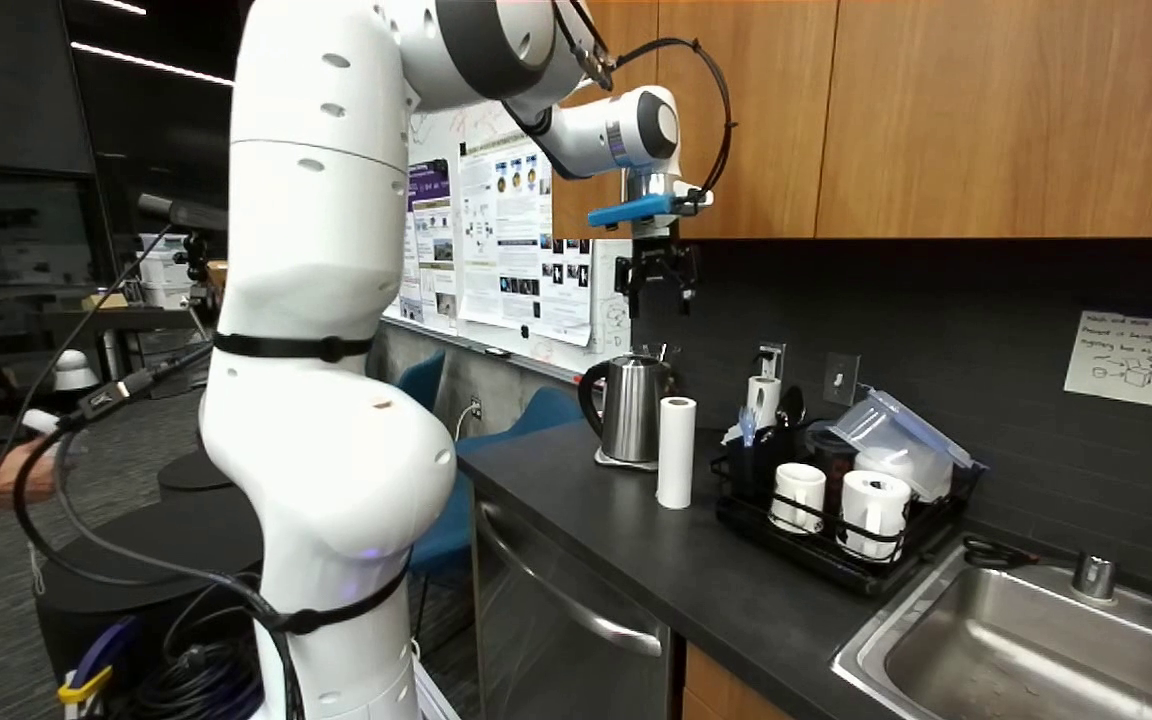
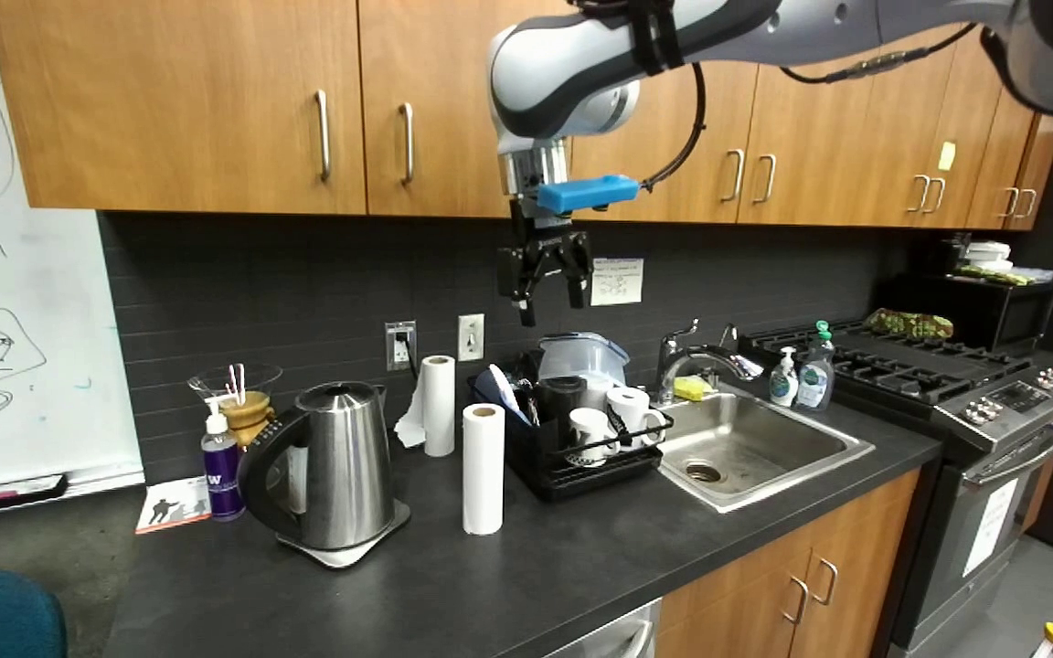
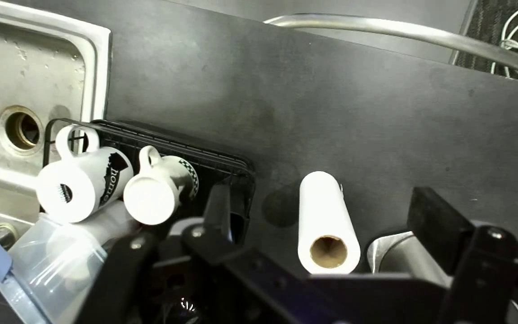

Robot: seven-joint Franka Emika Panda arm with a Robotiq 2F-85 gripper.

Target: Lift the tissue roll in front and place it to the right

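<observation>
The front tissue roll [image 2: 483,471] is white with a brown core and stands upright on the dark counter. It also shows in an exterior view [image 1: 676,452] and in the wrist view [image 3: 322,202], seen from above. A second white roll [image 2: 439,407] stands behind it near the wall, with a loose sheet hanging; it also shows in an exterior view [image 1: 763,402]. I cannot make it out in the wrist view. My gripper [image 1: 660,300] is open and empty, well above the counter, pointing down. In the wrist view the front roll appears between the spread fingers, below them.
A steel kettle [image 2: 344,466] stands beside the front roll. On its other side is a black dish rack [image 2: 545,475] with mugs [image 3: 151,198] and a plastic container [image 1: 896,430]. A sink [image 2: 846,450] lies beyond the rack. Wooden cabinets [image 1: 1016,120] hang near the arm.
</observation>
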